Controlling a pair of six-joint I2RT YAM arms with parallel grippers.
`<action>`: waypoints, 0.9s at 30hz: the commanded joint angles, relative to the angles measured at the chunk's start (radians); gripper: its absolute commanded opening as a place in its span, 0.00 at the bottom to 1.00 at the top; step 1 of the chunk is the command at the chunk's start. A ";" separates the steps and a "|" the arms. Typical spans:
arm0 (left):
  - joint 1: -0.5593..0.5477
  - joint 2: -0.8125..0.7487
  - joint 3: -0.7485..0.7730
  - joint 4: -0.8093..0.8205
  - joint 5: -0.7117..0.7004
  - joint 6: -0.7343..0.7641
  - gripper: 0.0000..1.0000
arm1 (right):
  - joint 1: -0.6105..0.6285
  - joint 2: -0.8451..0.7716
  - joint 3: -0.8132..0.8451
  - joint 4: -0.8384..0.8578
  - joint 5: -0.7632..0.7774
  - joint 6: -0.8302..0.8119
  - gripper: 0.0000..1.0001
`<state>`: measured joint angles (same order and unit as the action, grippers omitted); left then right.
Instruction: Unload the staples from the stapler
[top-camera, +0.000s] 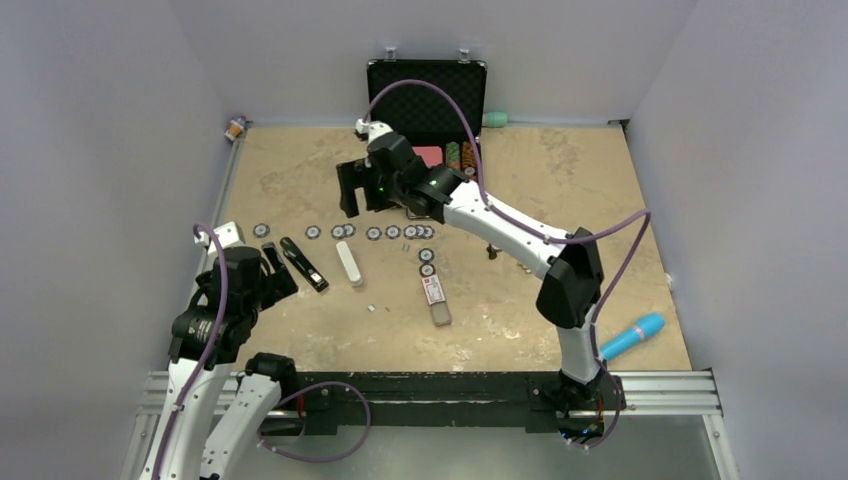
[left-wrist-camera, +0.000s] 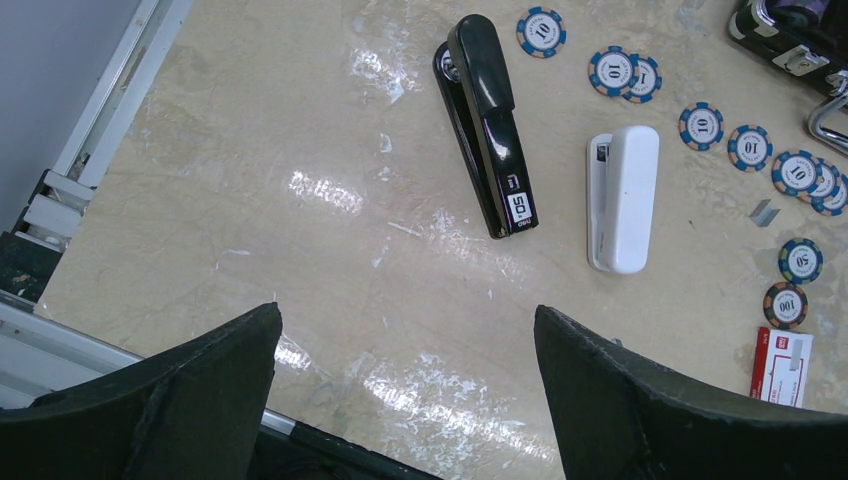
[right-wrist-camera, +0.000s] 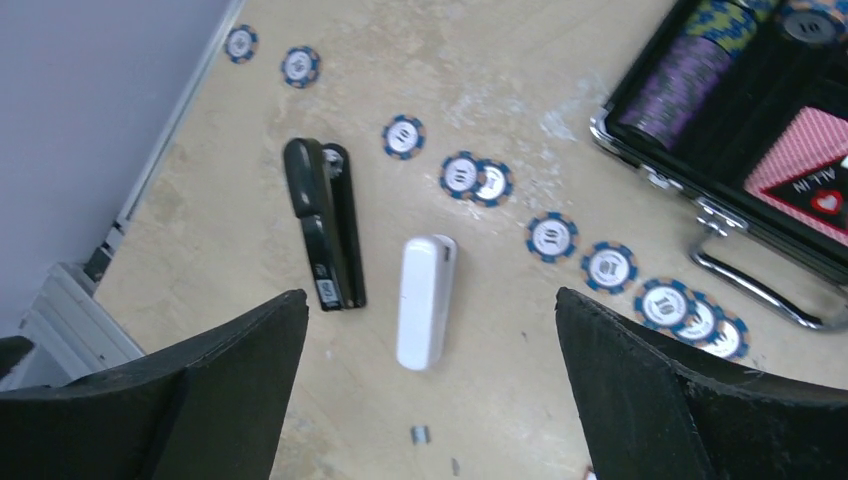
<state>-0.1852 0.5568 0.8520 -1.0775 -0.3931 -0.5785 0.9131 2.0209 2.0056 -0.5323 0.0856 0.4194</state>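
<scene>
Lying on your bench (left-wrist-camera: 250, 120): slim black hinged stapler (left-wrist-camera: 487, 120), untouched.
Left tool (left-wrist-camera: 405, 320): gaping wide, empty.
Right tool (right-wrist-camera: 430, 298): gaping wide, empty.

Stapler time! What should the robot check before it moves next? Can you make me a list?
1. The stapler lies free on the table, nothing on it: ok.
2. Left gripper open and empty: ok.
3. Right gripper open and empty: ok.
4. White block apart from the stapler: ok.
5. Stapler opened up for unloading: not ok, it looks shut.
6. Staples inside it: cannot tell, the track is hidden.
</scene>
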 joint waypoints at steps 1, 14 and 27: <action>0.006 -0.013 -0.010 0.037 0.002 0.030 1.00 | -0.094 -0.099 -0.171 0.125 -0.080 0.004 0.99; 0.006 -0.024 -0.012 0.043 0.016 0.038 1.00 | -0.115 -0.211 -0.363 0.003 -0.047 -0.185 0.94; 0.006 -0.028 -0.016 0.046 0.023 0.038 1.00 | -0.007 -0.258 -0.453 -0.027 -0.022 -0.259 0.89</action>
<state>-0.1852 0.5381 0.8379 -1.0630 -0.3733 -0.5560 0.8764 1.8065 1.5673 -0.5484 0.0444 0.1886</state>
